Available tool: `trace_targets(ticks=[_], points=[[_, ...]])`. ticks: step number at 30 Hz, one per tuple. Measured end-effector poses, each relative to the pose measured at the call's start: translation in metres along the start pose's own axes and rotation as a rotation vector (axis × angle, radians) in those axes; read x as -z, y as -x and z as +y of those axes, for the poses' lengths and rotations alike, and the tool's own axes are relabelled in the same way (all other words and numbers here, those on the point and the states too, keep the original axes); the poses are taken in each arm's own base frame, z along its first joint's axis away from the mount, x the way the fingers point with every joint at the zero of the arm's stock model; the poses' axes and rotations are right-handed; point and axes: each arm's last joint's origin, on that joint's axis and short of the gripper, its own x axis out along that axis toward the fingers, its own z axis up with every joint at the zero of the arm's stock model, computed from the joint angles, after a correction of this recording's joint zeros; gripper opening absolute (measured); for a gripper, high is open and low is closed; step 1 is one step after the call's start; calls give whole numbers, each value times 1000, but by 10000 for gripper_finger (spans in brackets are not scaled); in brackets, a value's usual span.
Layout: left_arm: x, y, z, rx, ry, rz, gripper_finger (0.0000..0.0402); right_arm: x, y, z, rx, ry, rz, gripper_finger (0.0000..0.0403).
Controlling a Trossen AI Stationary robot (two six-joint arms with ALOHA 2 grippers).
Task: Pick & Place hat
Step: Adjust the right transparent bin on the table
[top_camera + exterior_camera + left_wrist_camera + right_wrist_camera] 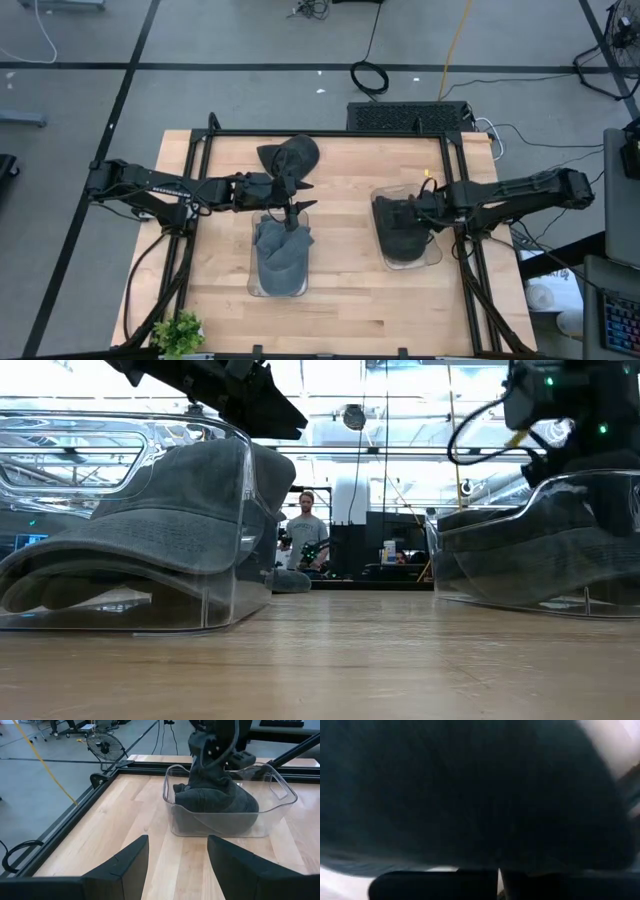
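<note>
A dark hat [400, 240] lies in the clear right bin [432, 255], also seen in the left wrist view [215, 800]. My right gripper [408, 212] has come down into that bin and is shut on the hat. A grey hat [280, 255] fills the clear left bin [254, 285], brim on the bin floor [110, 560]. A third dark hat [290, 158] rests on the table near the far edge. My left gripper [177, 865] is open and holds nothing; it hovers over the far end of the left bin [292, 208], pointing toward the right bin. My right gripper is shut on the dark hat's crown [207, 775], coming from above and from the table's right. The cloth is bunched up toward the fingers while the hat's lower part [220, 810] stays in the bin. In its wrist view, dark cloth [470, 795] covers the place of contact.
A black frame [330, 133] borders the wooden table. A small green plant [180, 332] stands at the near left corner. Bare wood [345, 250] lies between the two bins. A person [305, 530] stands in the room far behind the table.
</note>
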Motion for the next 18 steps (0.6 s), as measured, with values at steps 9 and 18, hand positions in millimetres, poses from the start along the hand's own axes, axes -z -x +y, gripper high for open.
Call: trace_targets(ticks=[9, 18], points=[[0, 0, 0, -1, -5, 4, 214, -5, -10, 23, -186, 127, -137, 0], [1, 0, 0, -1, 13, 13, 214, 0, -8, 18, -105, 117, -170, 0]])
